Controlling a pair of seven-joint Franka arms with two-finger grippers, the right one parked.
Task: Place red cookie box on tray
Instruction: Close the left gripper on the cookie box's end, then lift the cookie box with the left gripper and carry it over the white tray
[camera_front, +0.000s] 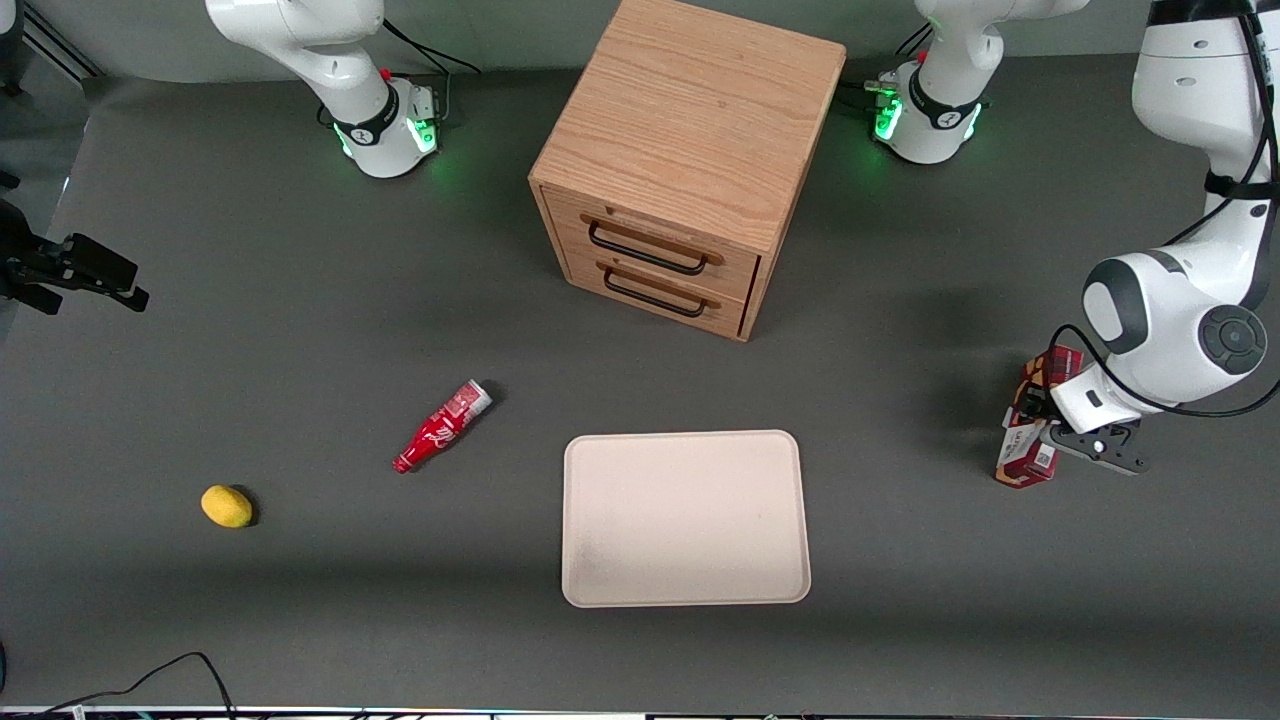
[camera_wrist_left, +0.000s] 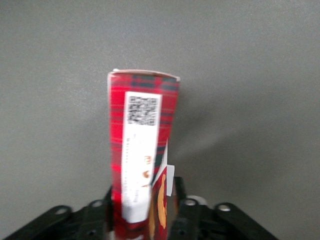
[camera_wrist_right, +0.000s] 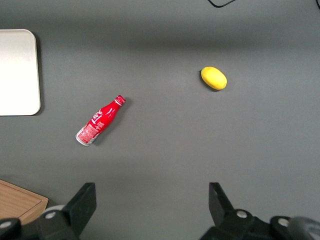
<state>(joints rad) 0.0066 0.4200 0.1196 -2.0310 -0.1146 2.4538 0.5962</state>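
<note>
The claw is closing on the red cookie box, its fingers around both long sides near one end. The box sits toward the working arm's end of the gray surface, well apart from the tray. The arm is bent at the elbow, wrist reaching sideways.

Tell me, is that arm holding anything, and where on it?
Not yet. The tool is closing on the red cookie box, around its long sides near one end, toward the working arm's end of the table.
</note>
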